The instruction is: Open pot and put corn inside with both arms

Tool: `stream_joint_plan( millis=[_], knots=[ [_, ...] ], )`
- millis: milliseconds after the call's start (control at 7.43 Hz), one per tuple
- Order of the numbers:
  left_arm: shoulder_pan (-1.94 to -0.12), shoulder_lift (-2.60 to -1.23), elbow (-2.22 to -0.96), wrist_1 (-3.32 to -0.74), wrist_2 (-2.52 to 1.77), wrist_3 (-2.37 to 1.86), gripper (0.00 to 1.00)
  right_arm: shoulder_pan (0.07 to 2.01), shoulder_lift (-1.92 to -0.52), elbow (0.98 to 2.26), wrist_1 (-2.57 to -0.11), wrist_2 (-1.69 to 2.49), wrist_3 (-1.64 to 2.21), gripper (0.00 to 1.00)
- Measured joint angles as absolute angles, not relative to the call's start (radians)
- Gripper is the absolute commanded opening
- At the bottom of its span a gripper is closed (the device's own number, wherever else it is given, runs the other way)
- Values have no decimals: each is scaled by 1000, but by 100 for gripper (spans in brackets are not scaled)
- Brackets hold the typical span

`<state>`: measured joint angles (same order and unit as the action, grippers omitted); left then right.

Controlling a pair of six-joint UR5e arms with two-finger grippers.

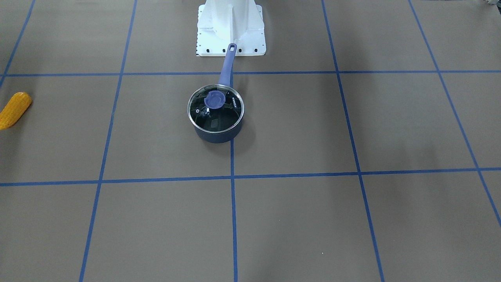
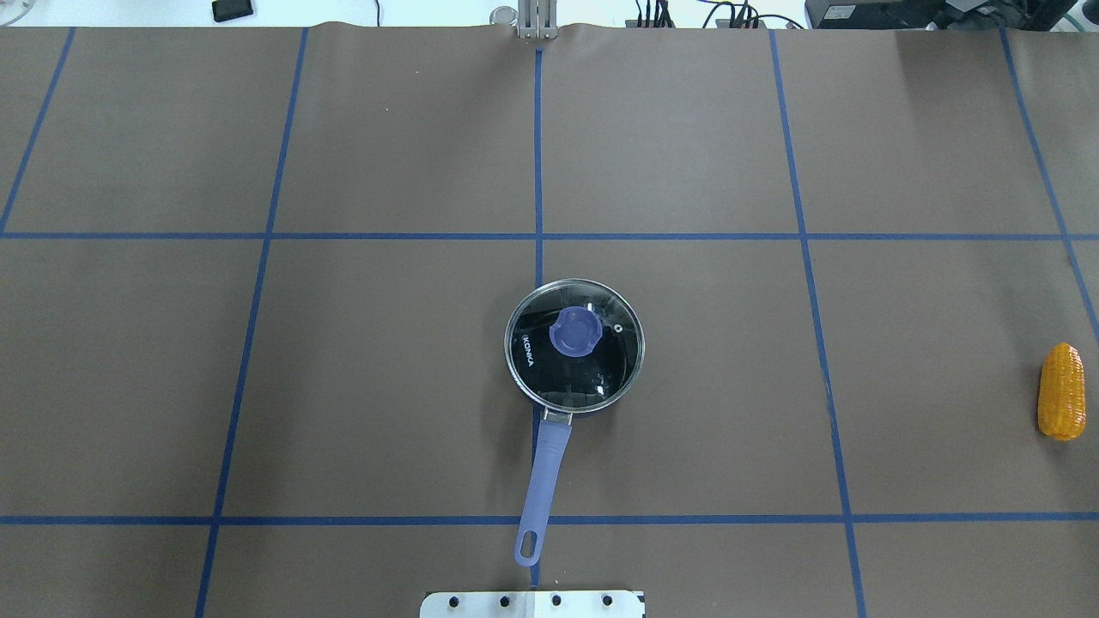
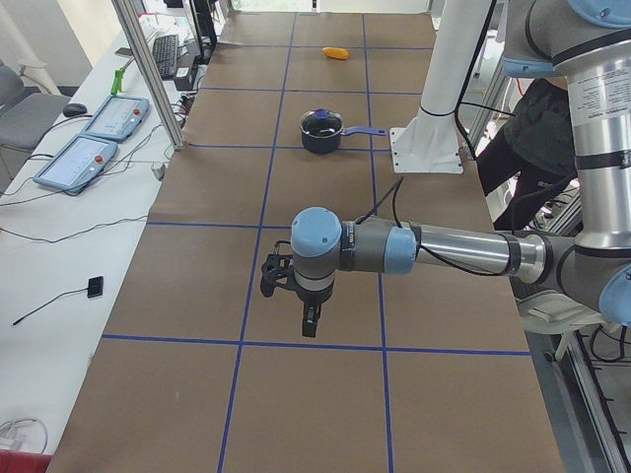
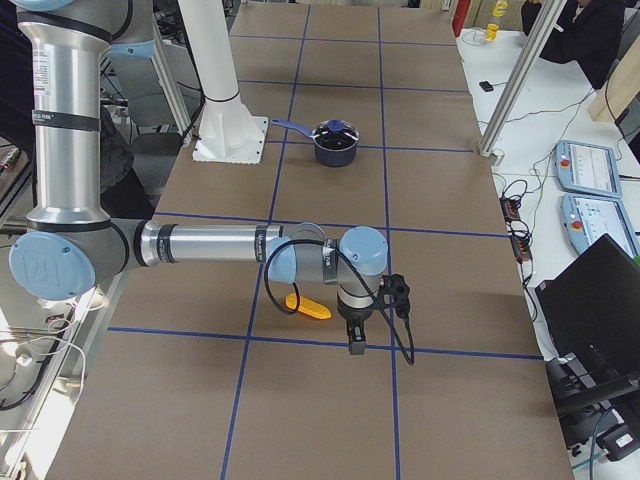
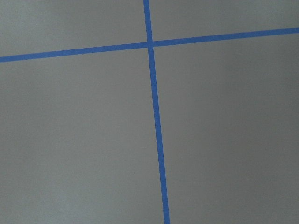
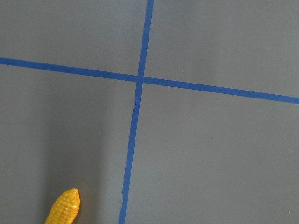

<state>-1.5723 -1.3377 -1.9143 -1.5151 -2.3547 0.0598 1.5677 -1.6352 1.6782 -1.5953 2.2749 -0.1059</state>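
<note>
A dark blue pot (image 1: 216, 129) with a glass lid (image 2: 573, 345) and a purple knob (image 1: 214, 100) stands at the table's middle, lid on. Its long purple handle (image 2: 543, 481) points toward the robot base. The corn (image 2: 1061, 390) lies flat far to the robot's right; it also shows in the front view (image 1: 15, 109) and the right wrist view (image 6: 63, 210). My left gripper (image 3: 309, 327) hangs over bare table far left of the pot. My right gripper (image 4: 356, 345) hangs just beside the corn (image 4: 308, 304). I cannot tell whether either is open or shut.
The white pedestal base (image 1: 231, 31) stands just behind the pot's handle. Blue tape lines (image 2: 538, 236) grid the brown table. Teach pendants (image 3: 94, 138) and cables lie on the side benches, and an aluminium post (image 4: 515, 75) stands at the table's edge.
</note>
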Motion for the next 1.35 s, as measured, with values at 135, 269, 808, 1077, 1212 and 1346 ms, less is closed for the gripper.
stream_joint_plan(
  millis=[135,269,808,1077,1212,1346],
  knots=[
    [-1572,-1338,-1916,-1515,-2355,60,98,1568,-1635,1678,-1595,2275,-106,100],
    [-1572,-1338,-1918,-1515,-2355,59,98,1568,-1635,1679,-1595,2276,-105,100],
    [-1572,-1347,-1942,-1530,-2355,58,98,1568,-1637,1669,-1462,2263,-104,100],
    [-1566,-1408,-1987,-1581,-2354,52,98,1566,-1630,1669,-1340,2259,-87,100],
    [-1550,-1454,-1990,-1635,-2353,51,98,1563,-1626,1671,-1298,2262,-67,100],
    [-1529,-1488,-1988,-1688,-2358,53,98,1551,-1619,1674,-1275,2270,-46,100]
  ],
)
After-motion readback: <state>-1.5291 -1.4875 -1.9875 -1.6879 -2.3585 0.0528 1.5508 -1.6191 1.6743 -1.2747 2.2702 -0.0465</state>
